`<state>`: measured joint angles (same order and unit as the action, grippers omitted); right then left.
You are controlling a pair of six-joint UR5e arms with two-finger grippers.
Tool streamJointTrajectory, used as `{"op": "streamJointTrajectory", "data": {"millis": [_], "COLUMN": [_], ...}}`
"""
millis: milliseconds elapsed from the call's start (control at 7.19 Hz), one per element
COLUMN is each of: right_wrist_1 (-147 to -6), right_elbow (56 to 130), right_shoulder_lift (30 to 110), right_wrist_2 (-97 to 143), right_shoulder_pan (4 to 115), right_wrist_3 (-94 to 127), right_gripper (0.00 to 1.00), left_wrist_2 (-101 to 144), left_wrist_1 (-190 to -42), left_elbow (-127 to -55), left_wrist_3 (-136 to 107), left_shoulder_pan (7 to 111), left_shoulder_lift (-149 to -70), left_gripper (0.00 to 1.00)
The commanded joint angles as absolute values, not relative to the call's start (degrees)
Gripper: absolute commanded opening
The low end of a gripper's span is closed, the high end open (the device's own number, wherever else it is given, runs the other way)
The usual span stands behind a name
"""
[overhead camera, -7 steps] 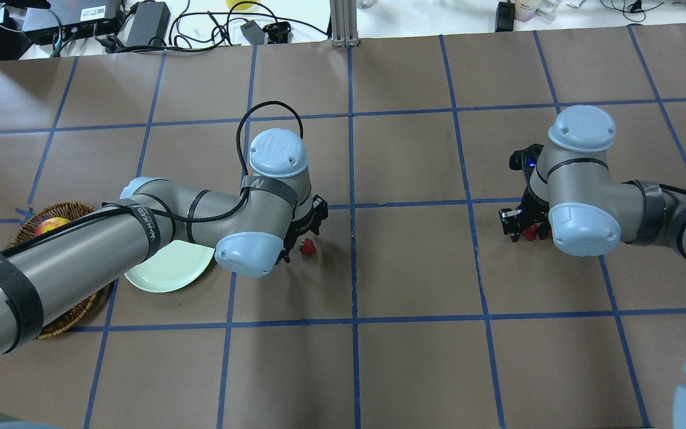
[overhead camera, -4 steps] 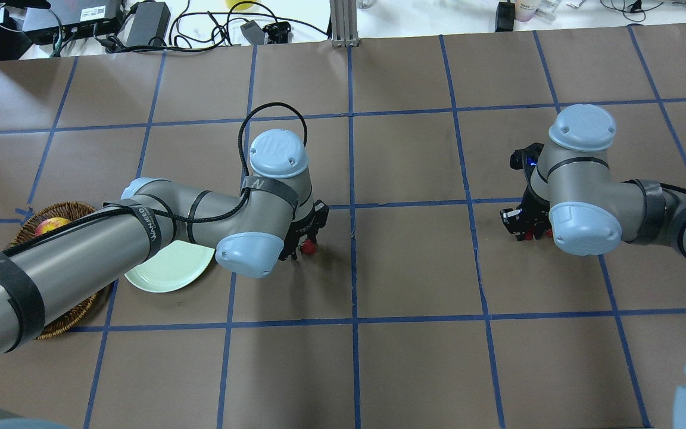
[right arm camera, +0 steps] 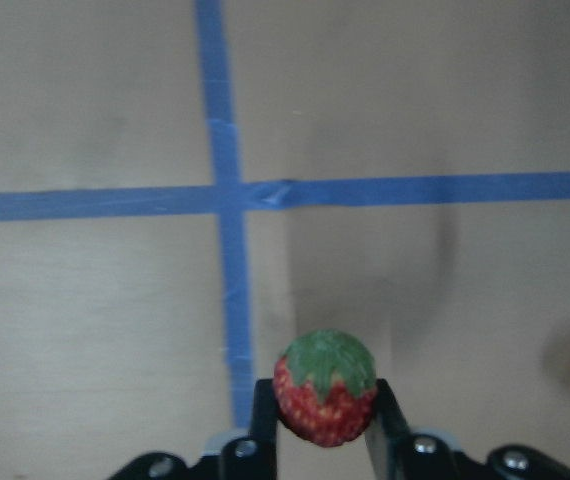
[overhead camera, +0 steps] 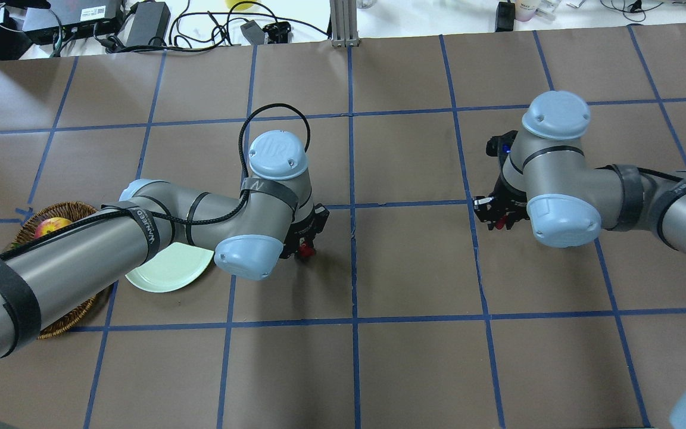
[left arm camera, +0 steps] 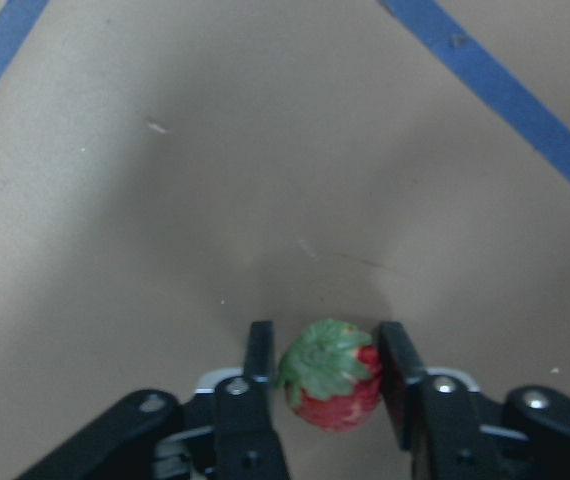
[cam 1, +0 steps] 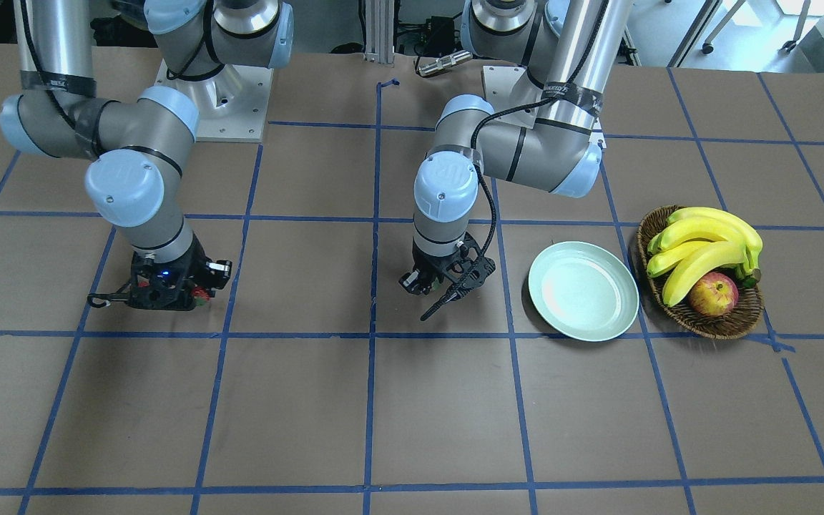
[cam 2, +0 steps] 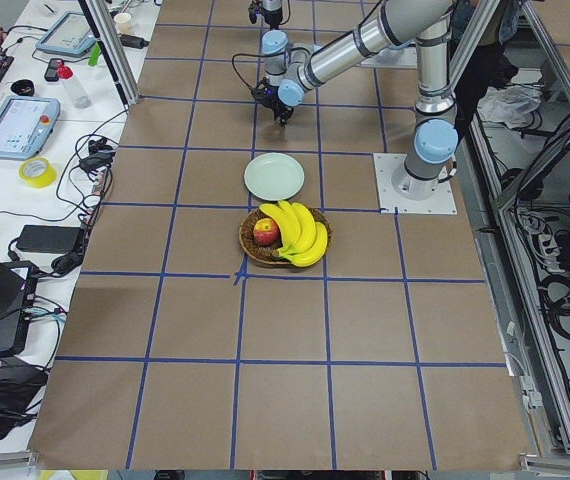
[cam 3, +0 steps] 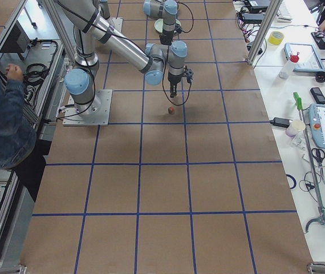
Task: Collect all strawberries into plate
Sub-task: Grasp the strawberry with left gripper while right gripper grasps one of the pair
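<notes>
Checking wrist views first: left gripper [left arm camera: 327, 340] has its fingers pressed against both flanks of first strawberry [left arm camera: 330, 378], which has seeded red skin and a ruffled green cap. Right gripper [right arm camera: 322, 392] is clamped on second strawberry [right arm camera: 325, 402], clear of the table [right arm camera: 415, 120]. Overhead, both wrists hide most of each held berry. Third strawberry [cam 3: 171, 110] lies loose in the exterior right view; the right wrist view shows only a red sliver at 3 o'clock. Plate [overhead camera: 167, 271], glossy pale mint and bare, sits at 8 o'clock from left gripper, half under the arm. The front-facing view shows it whole, with wicker basket [cam 1: 712, 330] at its 3 o'clock.
</notes>
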<state>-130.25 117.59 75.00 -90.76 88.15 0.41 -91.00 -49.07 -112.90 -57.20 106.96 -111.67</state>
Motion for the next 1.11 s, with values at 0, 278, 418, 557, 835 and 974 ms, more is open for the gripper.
{"op": "streamJointTrajectory", "data": {"millis": [0, 278, 418, 557, 835, 974], "right_wrist_1": [-128.9, -129.6, -129.7, -129.9, -131.5, -132.6], "right_elbow": [115.0, 113.5, 111.6, 109.4, 103.3, 99.8], "right_shoulder_lift": [74.2, 71.8, 69.8, 69.2, 63.1, 60.3], "right_wrist_2": [-83.7, -77.6, -73.1, -72.7, -69.7, -68.7], "right_shoulder_pan": [96.0, 101.4, 103.9, 106.5, 111.9, 113.8], "right_wrist_3": [14.4, 19.6, 21.5, 26.4, 30.8, 33.6], "right_gripper": [0.0, 0.0, 0.0, 0.0, 0.0, 0.01], "left_wrist_2": [-91.2, -91.5, -91.2, -91.8, -91.8, -91.8], "left_wrist_1": [-49.0, -49.4, -49.8, -49.9, -50.8, -50.9], "left_elbow": [-112.9, -112.7, -112.7, -112.7, -112.9, -112.9], "left_wrist_3": [-53.8, -42.8, -37.4, -28.9, -11.6, -3.2], "left_shoulder_pan": [106.8, 103.4, 99.8, 96.6, 88.5, 85.2], "left_shoulder_lift": [-110.7, -107.5, -105.5, -103.3, -101.4, -101.1], "left_gripper": [0.06, 0.0, 0.0, 0.0, 0.0, 0.0]}}
